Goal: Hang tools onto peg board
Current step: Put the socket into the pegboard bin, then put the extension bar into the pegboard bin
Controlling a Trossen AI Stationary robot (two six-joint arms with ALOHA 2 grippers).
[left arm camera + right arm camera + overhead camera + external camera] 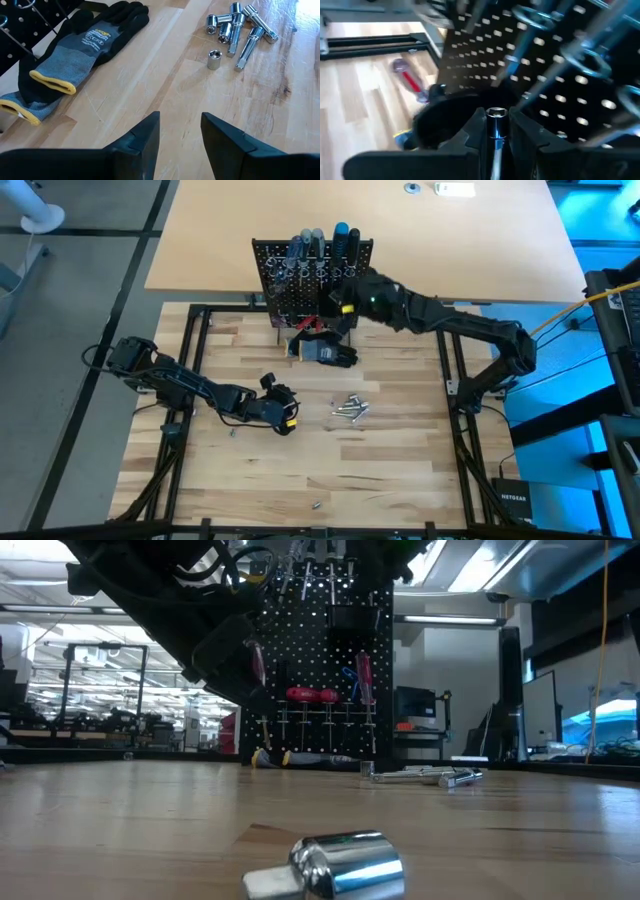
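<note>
The peg board [312,280] is a small upright panel of black perforated metal standing at the far edge of the pale wood-plank desk [400,470], near the middle. Slim screwdrivers [318,246] with black, blue and grey handles stand in its pale wire ring holders; in the low view two red-handled ones [313,696] hang lower on the panel.

The right gripper [496,131] is up against the peg board's face, its two dark fingers closed narrowly on a shiny silver socket piece [496,116], a slim cylinder with a hollow end, held just above a black box-shaped bin [455,117].

At the foot of the board lies a pair of knit grey work gloves [75,50] with black coated palms and yellow cuffs. A cluster of polished chrome sockets and extension bars [350,410] rests loose near the desk's centre, and one short socket [214,59] stands upright just beside the cluster. Another chrome socket [348,864] lies on its side close to the near edge.

The left gripper [180,132] hovers low over bare wood toward the left of the desk's centre, its fingers partly apart and holding nothing.

The desk's planks show light grain with darker seams, framed by black metal rails. Beyond it the low view shows a large room with ceiling strip lights and monitors.
</note>
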